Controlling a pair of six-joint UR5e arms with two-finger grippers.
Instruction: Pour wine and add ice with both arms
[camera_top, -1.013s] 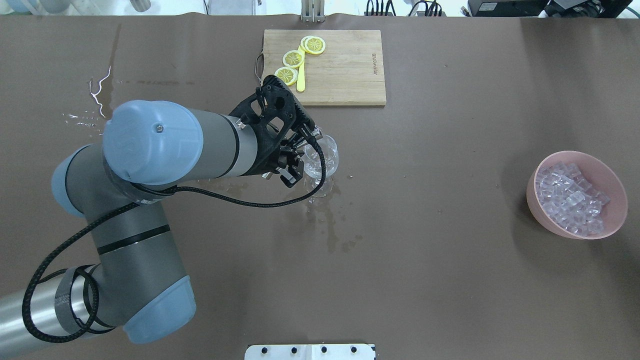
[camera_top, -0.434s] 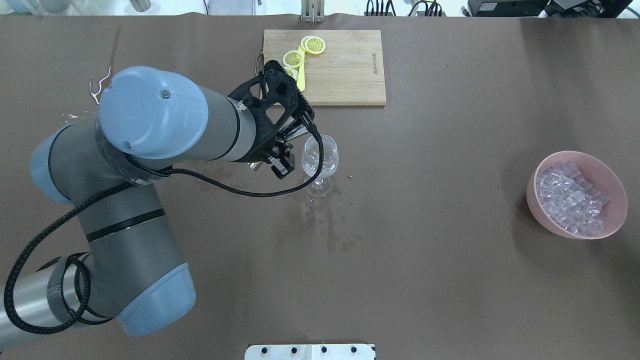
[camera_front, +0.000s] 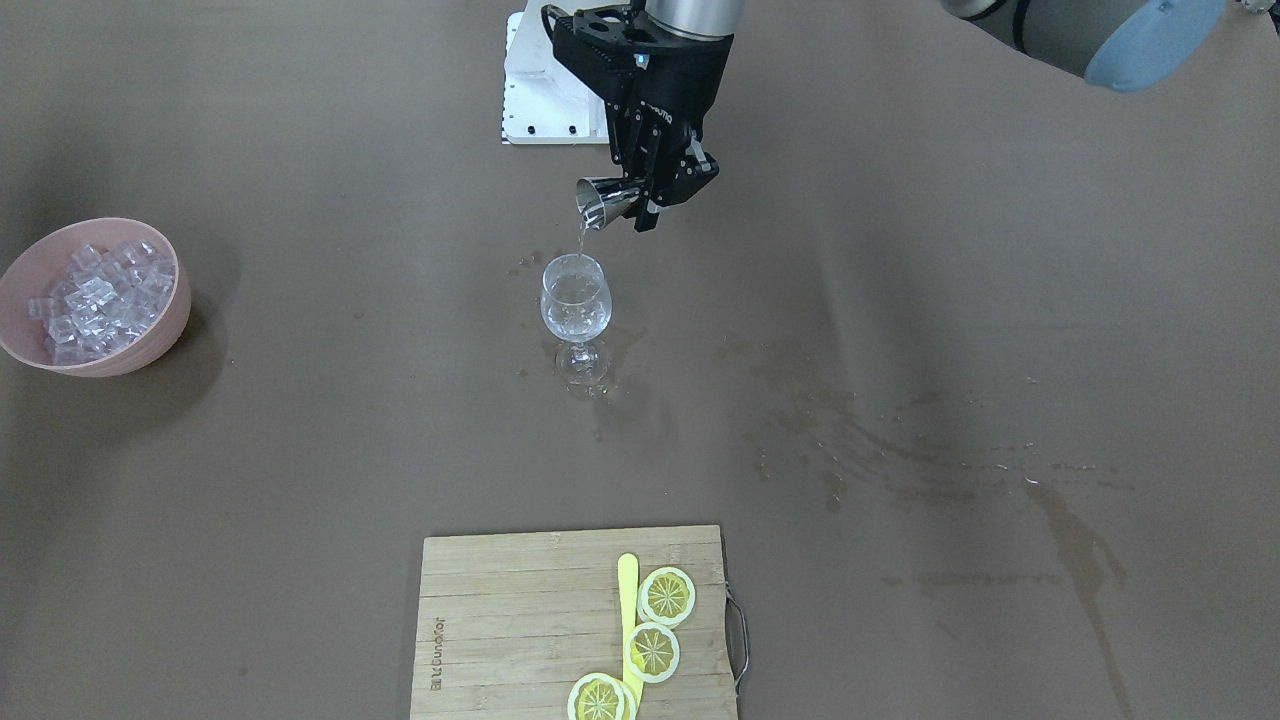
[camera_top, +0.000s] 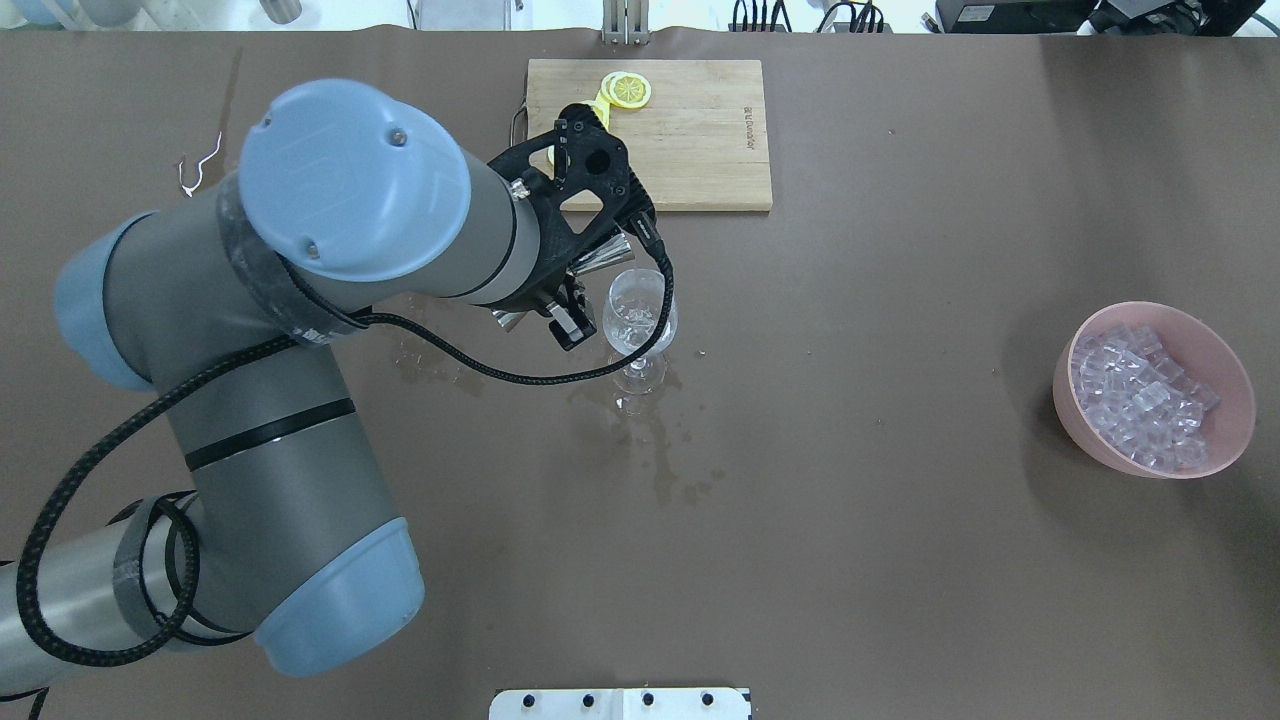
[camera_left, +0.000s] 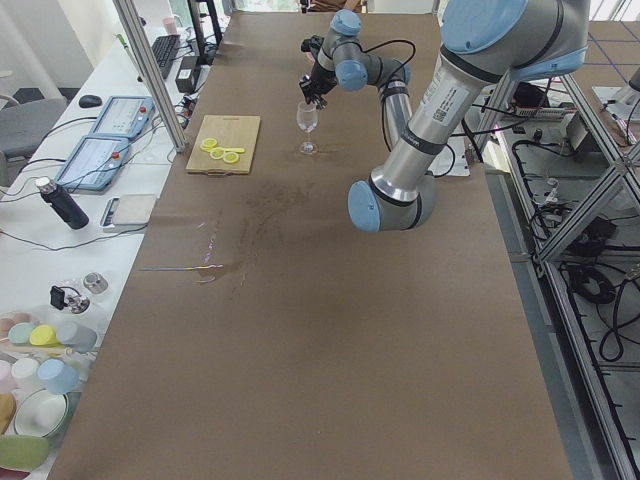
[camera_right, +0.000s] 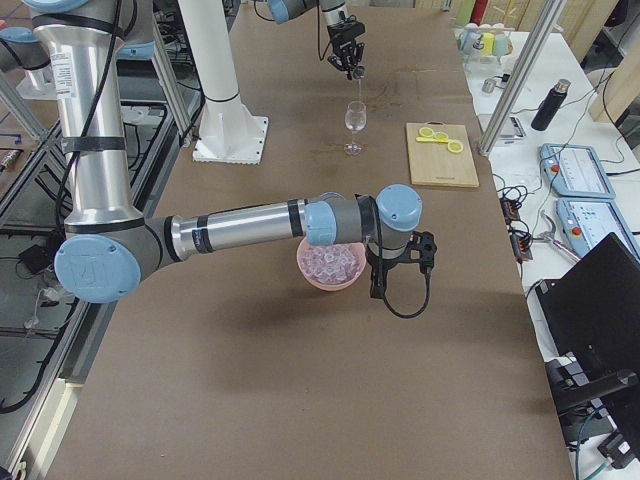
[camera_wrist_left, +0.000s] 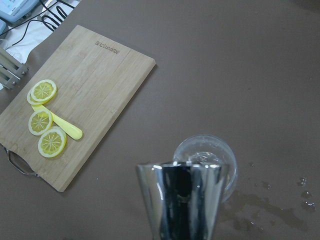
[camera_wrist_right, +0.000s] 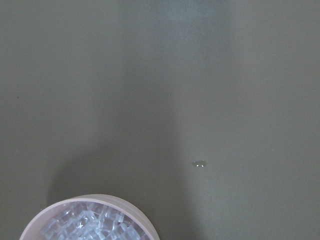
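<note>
A clear wine glass (camera_front: 575, 300) (camera_top: 640, 320) stands upright mid-table with clear liquid in its bowl. My left gripper (camera_front: 660, 200) (camera_top: 565, 295) is shut on a metal jigger (camera_front: 603, 200) (camera_wrist_left: 182, 200), tilted just above the glass on the robot's side. A thin stream runs from the jigger's lip into the glass. The ice (camera_top: 1140, 395) (camera_wrist_right: 95, 225) fills a pink bowl (camera_top: 1090, 440) (camera_front: 120, 362) on the robot's right. My right gripper (camera_right: 398, 262) hangs beside that bowl; I cannot tell whether it is open or shut.
A wooden cutting board (camera_top: 690, 150) (camera_front: 500, 610) with lemon slices (camera_front: 665, 595) and a yellow stick lies at the far edge. Wet spill patches (camera_top: 660, 450) surround the glass's foot and spread toward the robot's left. The white base block (camera_front: 545, 90) sits on the robot's side of the glass.
The left arm has lifted slightly, keeping the gripper and jigger just above the glass. The jigger is tipped and the glass bowl is now uncovered.
</note>
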